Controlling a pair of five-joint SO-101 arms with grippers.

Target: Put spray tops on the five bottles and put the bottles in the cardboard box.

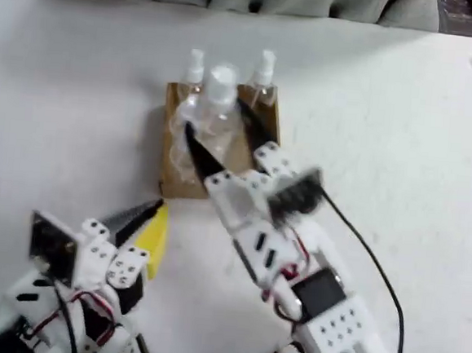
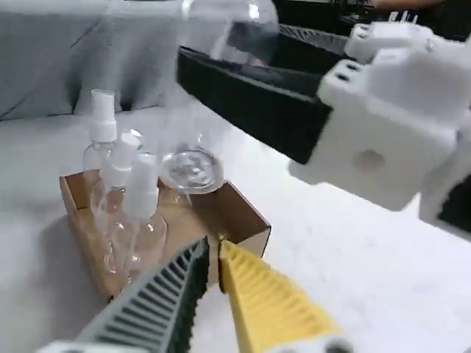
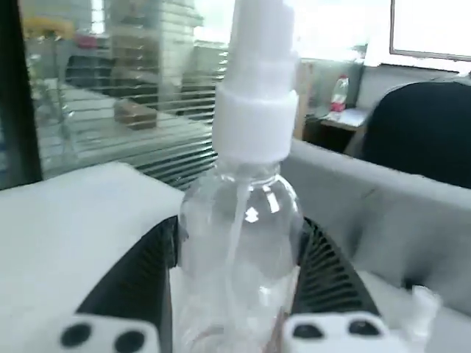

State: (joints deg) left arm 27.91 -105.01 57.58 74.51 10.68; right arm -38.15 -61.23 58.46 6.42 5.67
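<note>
Centre of the high view: the right end effector [image 1: 222, 139] is clamped around a spray-topped bottle [image 1: 219, 102], held upright over the cardboard box [image 1: 170, 184]. The left end effector [image 1: 153, 215], fingers together and empty, sits just below the box's lower-left corner.

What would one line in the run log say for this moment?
right pincer: shut on topped bottle, over cardboard box | left pincer: shut, empty, beside box | in box: three standing bottles, tops on
</note>
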